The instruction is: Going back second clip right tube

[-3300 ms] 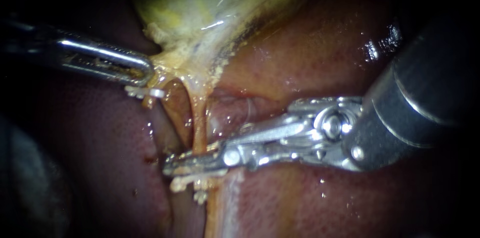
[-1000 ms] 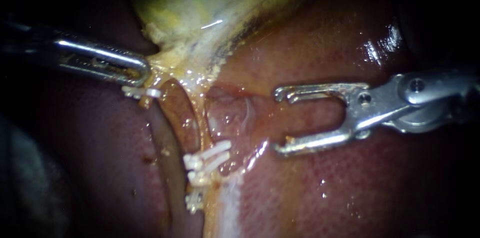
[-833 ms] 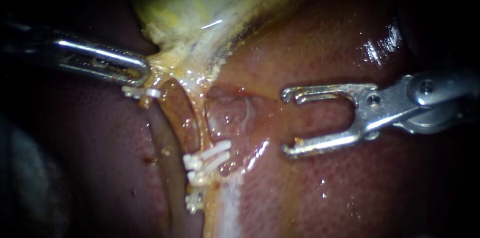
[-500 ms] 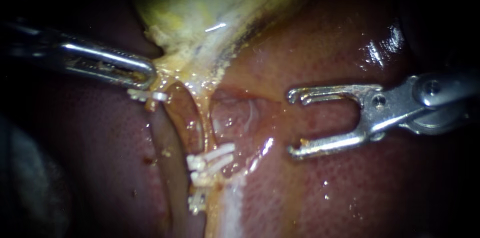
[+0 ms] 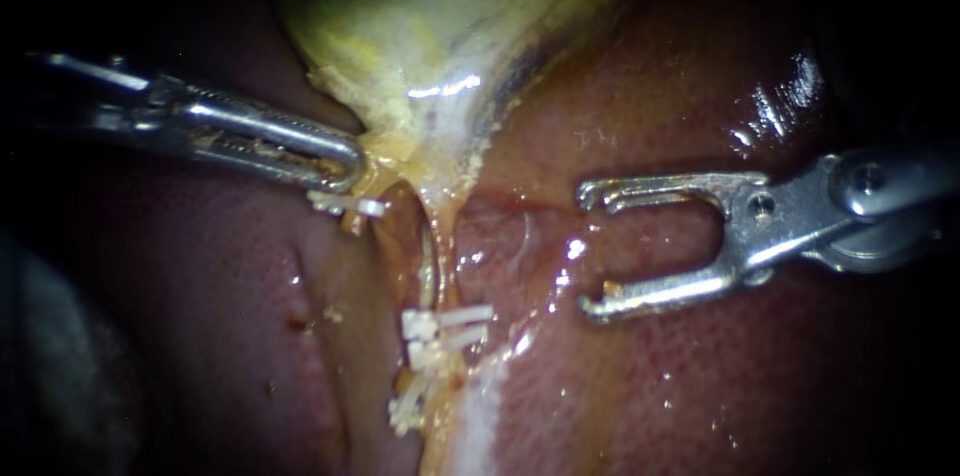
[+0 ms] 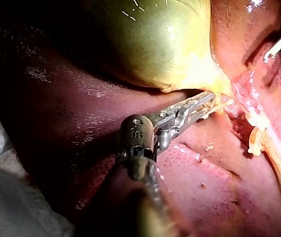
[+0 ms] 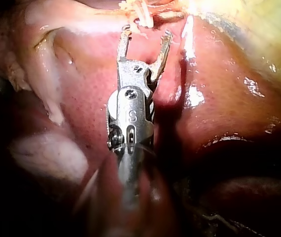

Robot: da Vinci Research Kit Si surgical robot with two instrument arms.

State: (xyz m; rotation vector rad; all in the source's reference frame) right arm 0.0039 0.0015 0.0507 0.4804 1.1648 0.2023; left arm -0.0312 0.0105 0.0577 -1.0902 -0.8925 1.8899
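Since backing off the tube, the right instrument point(image 5: 588, 254) has its pincer wide open and empty over the glossy red-brown liver point(image 5: 700, 376), just beside the thin pale right tube point(image 5: 437, 256). Two white plastic clips point(image 5: 447, 328) now sit across that tube. Second clip looks placed; retreat underway. Left instrument point(image 5: 350, 161) pincer stays clamped on yellowish tissue point(image 5: 385, 141) below the green gallbladder point(image 5: 430, 26).

Endoscope close above the clips point(image 5: 445, 326); both wrist cameras face them from opposite sides
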